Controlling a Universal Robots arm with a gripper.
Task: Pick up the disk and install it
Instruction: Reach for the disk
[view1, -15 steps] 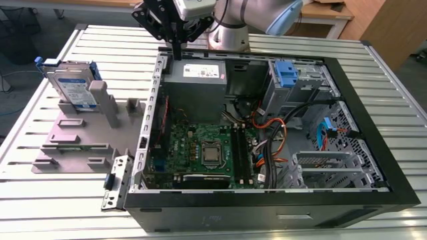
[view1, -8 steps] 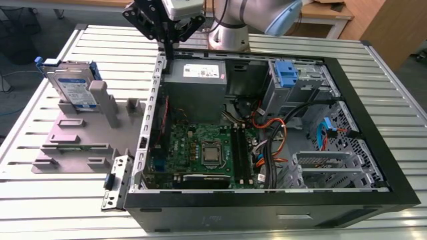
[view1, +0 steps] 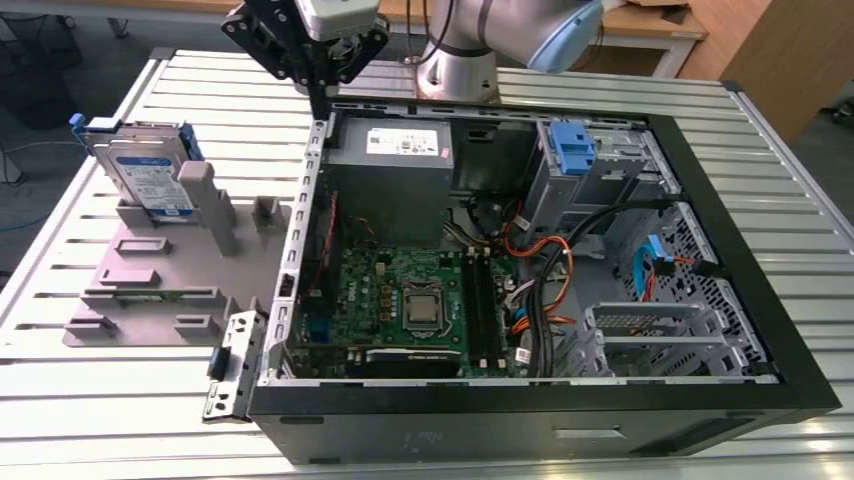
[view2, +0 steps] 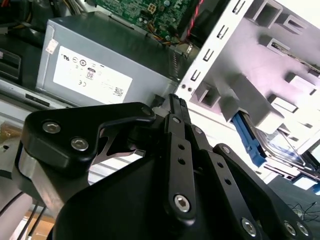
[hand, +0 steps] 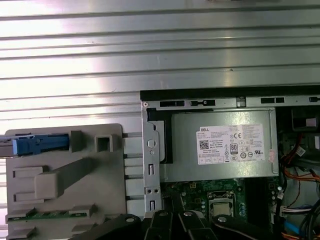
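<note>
Plainly, the task is at its very start: nothing is picked up yet and nothing is installed. The disk (view1: 144, 172) stands on edge in a grey fixture (view1: 147, 262). The fixture lies on the slatted metal surface (view1: 80, 400), close to the surface's edge at the exterior view's left and towards its far corner. In both wrist views the disk's blue side rail marks it in that same holder.

The gripper (view1: 323, 78) hangs in the air above the far wall of the open computer case (view1: 534, 430), at the corner beside the grey power supply (view1: 390, 160). It is well apart from the disk and touches nothing. As far as the first wrist view shows, its jaws are drawn close together with nothing between them.

Inside the case, a blue latch (view1: 570, 148) stands upright at the drive cage along the far wall, on the exterior view's right. I see no drive there, so I judge the slot unfilled. Both the pick-up and the installing are left to do.
</note>
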